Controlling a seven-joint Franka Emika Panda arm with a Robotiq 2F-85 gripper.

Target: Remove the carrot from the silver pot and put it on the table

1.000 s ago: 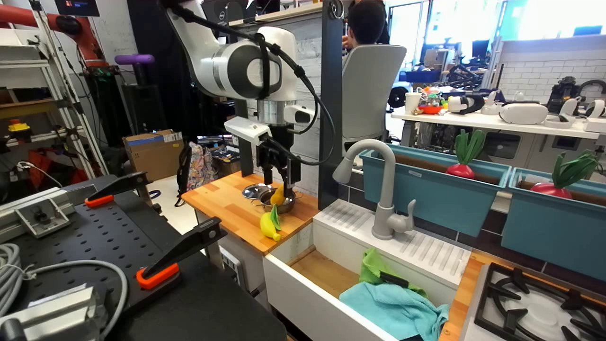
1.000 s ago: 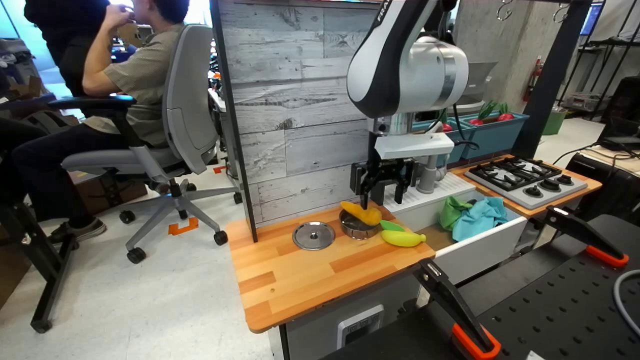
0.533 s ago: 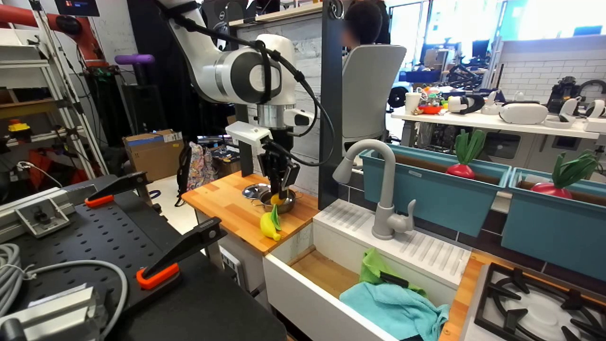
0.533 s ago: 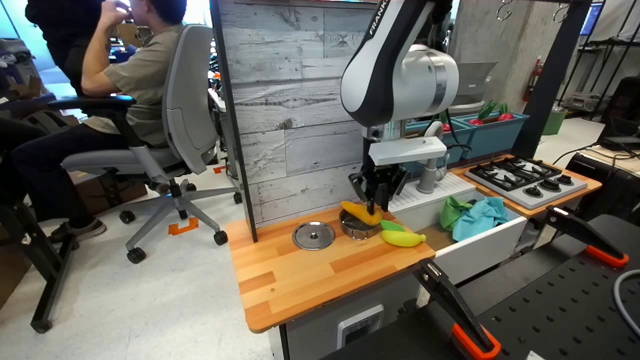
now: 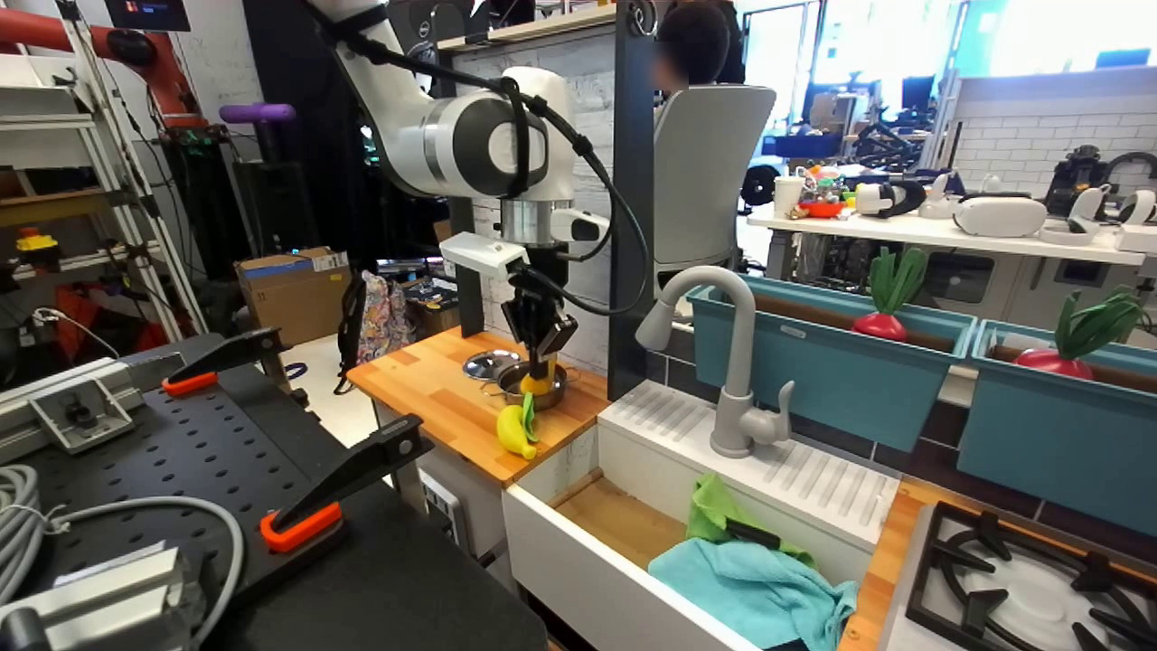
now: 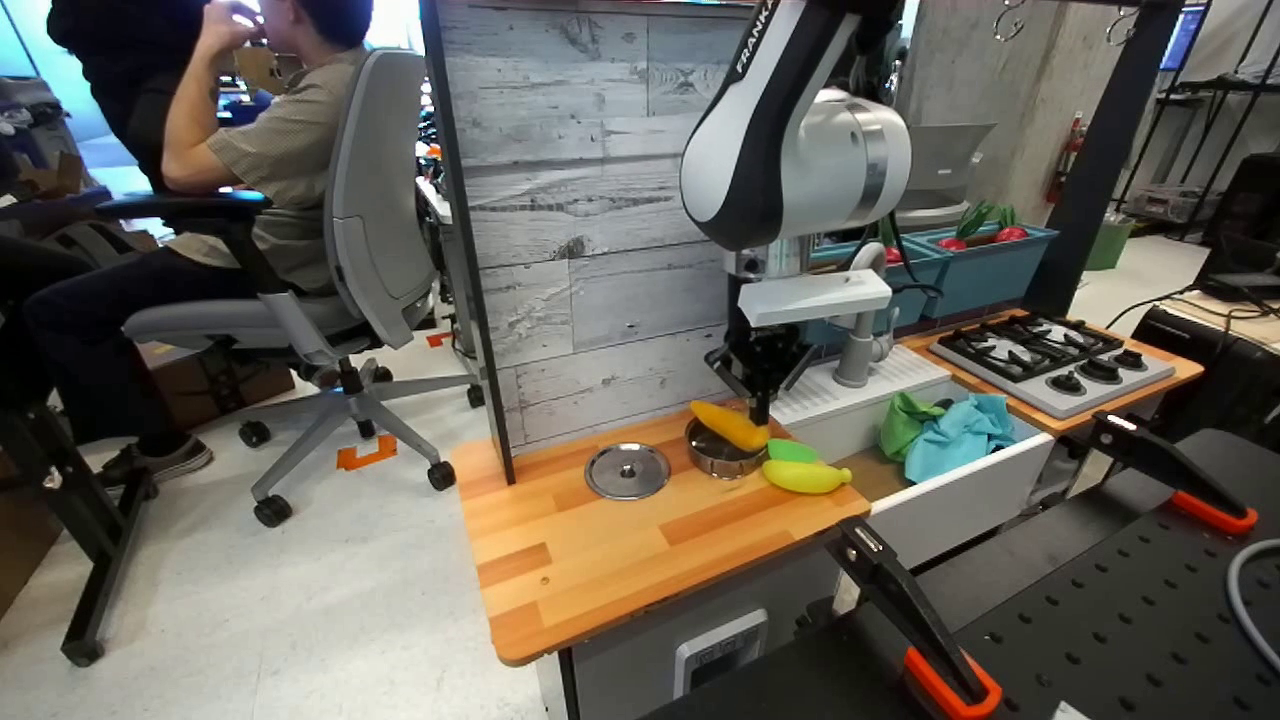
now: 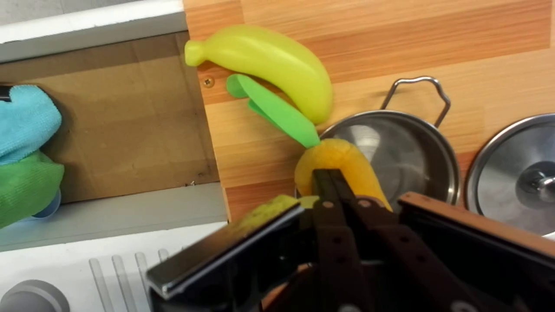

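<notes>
The yellow-orange carrot lies tilted across the silver pot. Its thick end is over the rim, and a green leaf reaches from there to the table. My gripper is shut, fingers side by side with no gap visible. The wrist view puts the fingertips over the carrot's thick end, and they seem to touch it; nothing shows between them. In an exterior view the fingers come straight down onto the carrot. The fingers hide part of the carrot in the wrist view.
A yellow-green banana rests against the leaf, close to the pot. The pot's lid lies on the table beside it. A white sink holding green and blue cloths adjoins the table. Behind stands a grey plank wall.
My gripper has come down onto the carrot, and its jaws have gone from open to shut. The carrot and pot have shifted slightly toward the sink.
</notes>
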